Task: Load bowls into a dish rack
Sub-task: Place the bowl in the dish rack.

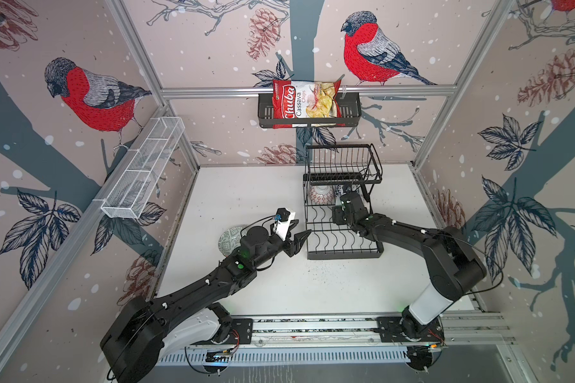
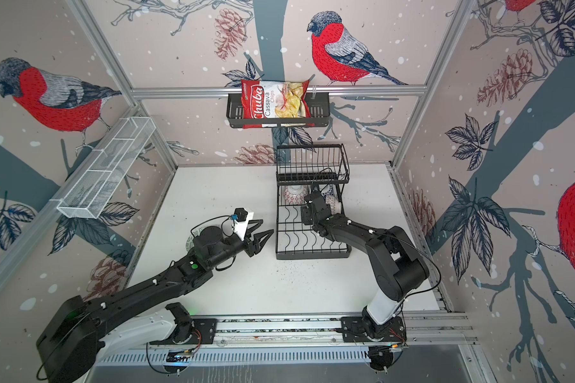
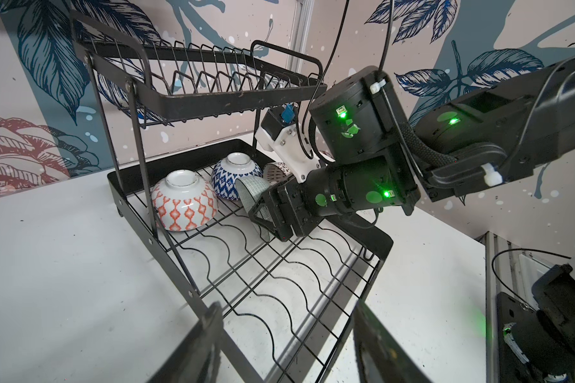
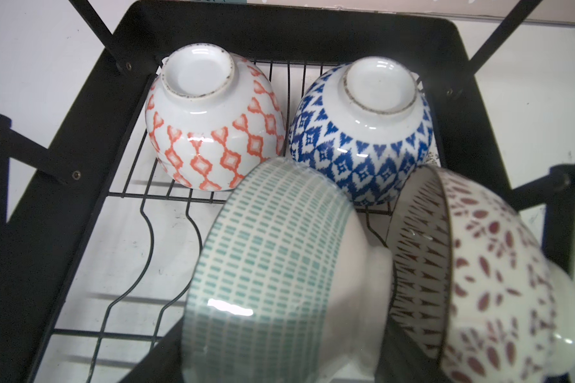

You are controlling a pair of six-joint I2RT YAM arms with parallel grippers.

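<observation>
The black wire dish rack [image 1: 344,255] stands at the back right of the table. On its lower tier an orange-red bowl [image 4: 213,132] and a blue bowl [image 4: 362,142] lie upside down at the far end. My right gripper [image 4: 279,351] reaches in under the upper tier, its jaws on either side of a teal-green bowl [image 4: 273,258] that stands on edge. A bowl with dark red leaves [image 4: 498,282] leans beside it. My left gripper [image 1: 299,237] hangs open and empty at the rack's near left side. Another patterned bowl [image 1: 229,238] sits on the table behind the left arm.
The rack's raised basket [image 1: 342,165] overhangs the loaded bowls. A black wall basket with a chips bag [image 1: 309,109] hangs on the back wall. A long white mesh tray [image 1: 143,169] is fixed to the left wall. The arms' rail [image 1: 312,326] runs along the front edge.
</observation>
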